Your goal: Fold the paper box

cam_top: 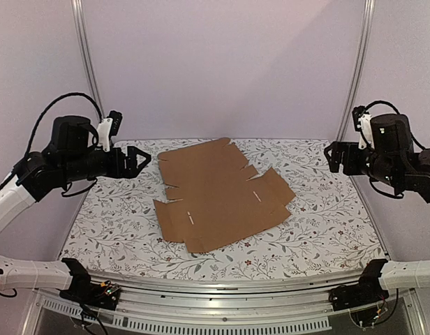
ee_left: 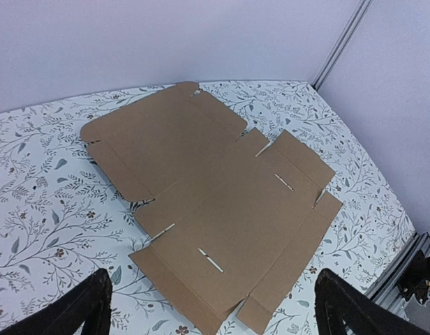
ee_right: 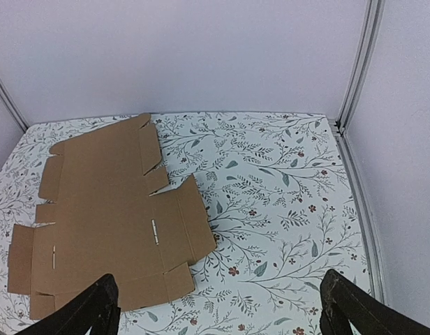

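Observation:
The paper box [cam_top: 218, 192] is a brown cardboard sheet with flaps, slits and creases, lying flat and unfolded in the middle of the floral table. It fills much of the left wrist view [ee_left: 208, 202] and the left half of the right wrist view [ee_right: 107, 216]. My left gripper [cam_top: 142, 161] hovers open above the table's left side, pointing toward the sheet and apart from it. Over the right side, my right gripper [cam_top: 329, 156] is raised and open, likewise clear of the sheet. Nothing is between either pair of fingers.
The table [cam_top: 327, 223] wears a white cloth printed with leaves and flowers. Pale walls and metal posts [cam_top: 358, 70] close in the back and sides. A metal rail [cam_top: 222, 287] runs along the near edge by the arm bases.

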Controlling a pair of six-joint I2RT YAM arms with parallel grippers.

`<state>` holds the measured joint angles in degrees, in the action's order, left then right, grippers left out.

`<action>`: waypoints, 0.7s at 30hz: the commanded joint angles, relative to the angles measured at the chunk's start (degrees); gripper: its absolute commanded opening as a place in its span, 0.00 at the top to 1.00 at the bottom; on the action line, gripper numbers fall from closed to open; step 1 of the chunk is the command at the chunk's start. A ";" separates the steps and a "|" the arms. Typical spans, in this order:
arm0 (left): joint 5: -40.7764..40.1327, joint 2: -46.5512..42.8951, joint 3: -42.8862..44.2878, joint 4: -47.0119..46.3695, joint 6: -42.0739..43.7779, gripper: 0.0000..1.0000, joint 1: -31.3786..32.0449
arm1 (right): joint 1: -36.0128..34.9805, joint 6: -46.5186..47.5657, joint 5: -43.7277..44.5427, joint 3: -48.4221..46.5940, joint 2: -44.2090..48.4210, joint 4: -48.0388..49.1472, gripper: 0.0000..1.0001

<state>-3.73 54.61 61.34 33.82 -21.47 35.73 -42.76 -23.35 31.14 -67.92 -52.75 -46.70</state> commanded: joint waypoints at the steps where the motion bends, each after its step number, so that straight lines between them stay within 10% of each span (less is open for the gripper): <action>1: -0.50 -0.73 -1.11 0.27 -0.56 0.01 -0.92 | -0.39 -2.63 4.69 1.47 2.25 -3.12 0.01; 21: 1.96 -3.86 -4.26 -1.27 -2.52 0.01 -0.91 | -1.21 -17.85 -21.31 20.85 2.77 9.24 0.06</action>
<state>-3.29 51.62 58.54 33.23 -23.03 35.70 -42.85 -32.40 18.83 -51.22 -47.72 -43.55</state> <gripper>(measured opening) 0.995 0.959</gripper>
